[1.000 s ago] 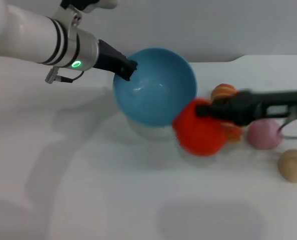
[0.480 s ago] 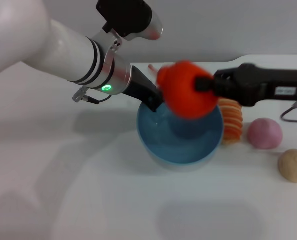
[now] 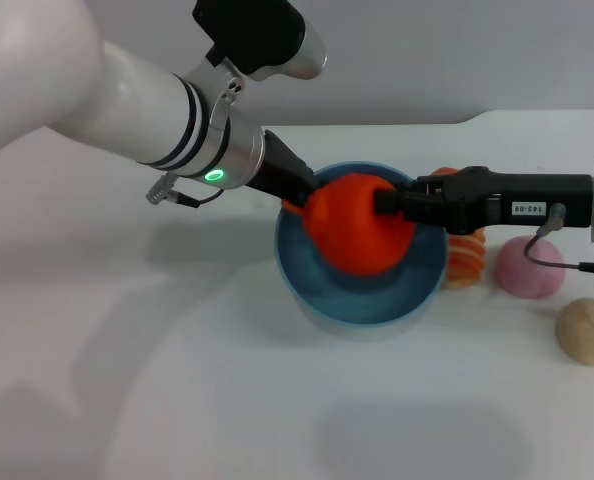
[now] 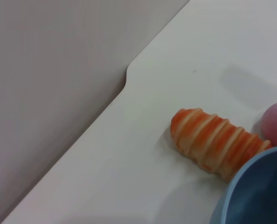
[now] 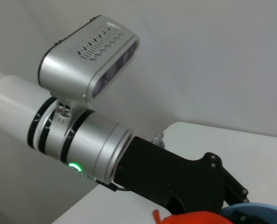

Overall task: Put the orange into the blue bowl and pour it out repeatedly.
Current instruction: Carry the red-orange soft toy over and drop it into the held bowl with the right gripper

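The blue bowl (image 3: 379,312) stands upright on the white table, and its rim also shows in the left wrist view (image 4: 250,191). My left gripper (image 3: 299,196) is shut on the bowl's far-left rim. The orange (image 3: 355,232) is high in the bowl, up at its rim. My right gripper (image 3: 389,203) reaches in from the right and is starting to let go of the orange. In the right wrist view only the top of the orange (image 5: 194,218) shows, below the left gripper (image 5: 185,182).
A striped pale-orange loaf (image 3: 464,262) lies right of the bowl, touching or nearly touching it, also in the left wrist view (image 4: 218,142). A pink bun (image 3: 529,268) and a tan ball (image 3: 587,330) lie farther right. The table's back edge has a notch (image 3: 469,120).
The left gripper turned the tilted bowl upright and shifted it right. The right gripper held the orange up beside the bowl, carried it over the bowl, and is now starting to let it go.
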`<action>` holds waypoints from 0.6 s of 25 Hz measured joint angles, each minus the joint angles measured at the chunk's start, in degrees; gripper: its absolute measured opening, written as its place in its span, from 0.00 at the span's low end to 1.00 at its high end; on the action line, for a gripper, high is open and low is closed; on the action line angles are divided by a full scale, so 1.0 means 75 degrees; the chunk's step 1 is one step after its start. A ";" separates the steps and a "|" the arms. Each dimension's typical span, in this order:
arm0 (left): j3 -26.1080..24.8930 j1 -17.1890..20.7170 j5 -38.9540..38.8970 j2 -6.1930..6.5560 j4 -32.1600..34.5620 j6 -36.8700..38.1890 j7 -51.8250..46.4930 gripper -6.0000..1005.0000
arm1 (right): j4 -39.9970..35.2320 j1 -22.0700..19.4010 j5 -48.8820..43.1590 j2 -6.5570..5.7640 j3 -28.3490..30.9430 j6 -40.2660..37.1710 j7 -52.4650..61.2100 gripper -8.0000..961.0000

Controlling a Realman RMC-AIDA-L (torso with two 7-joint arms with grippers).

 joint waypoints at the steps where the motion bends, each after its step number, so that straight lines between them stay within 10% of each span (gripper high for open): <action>1: 0.0001 0.0003 -0.0001 0.0000 -0.0008 -0.0011 0.0000 0.01 | 0.0006 -0.0005 0.0001 0.0001 0.0002 0.0006 -0.0025 0.13; 15: 0.0011 0.0084 -0.0010 0.0010 -0.0092 -0.0101 -0.0015 0.01 | -0.0078 -0.0152 0.0073 0.0004 0.0211 -0.0017 -0.0540 0.49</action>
